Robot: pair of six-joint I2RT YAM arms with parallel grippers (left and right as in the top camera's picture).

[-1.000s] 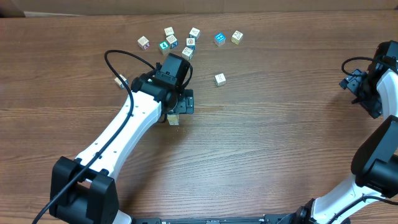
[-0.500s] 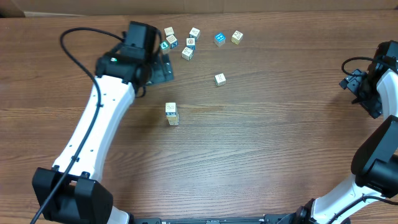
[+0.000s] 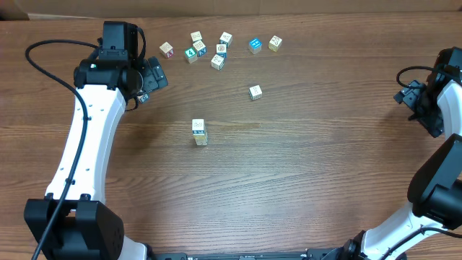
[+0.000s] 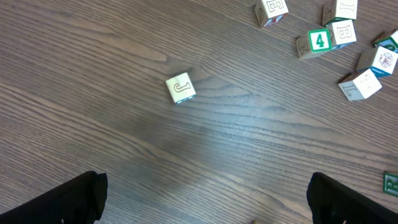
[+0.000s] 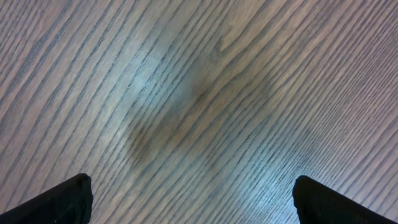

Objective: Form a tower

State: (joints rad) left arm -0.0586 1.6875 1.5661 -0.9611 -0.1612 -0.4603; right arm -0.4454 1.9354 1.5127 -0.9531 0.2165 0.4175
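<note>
Wood-grain tabletop point(image 3: 303, 180) carries the tower point(image 3: 200, 132) near its middle, well apart from loose cubes point(image 3: 217, 61) scattered toward the far edge. Left hand point(image 4: 205, 199) hovers near them, spread wide and empty; right hand point(image 5: 193, 202), by the right edge, likewise.

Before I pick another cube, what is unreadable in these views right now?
- Tower height: the overhead view looks almost straight down, so its top hides what lies beneath, and both wrist views miss it.
- Prints on the loose cubes: too small in the overhead view.
- Green-printed piece: cut off by the left wrist view's right edge.
</note>
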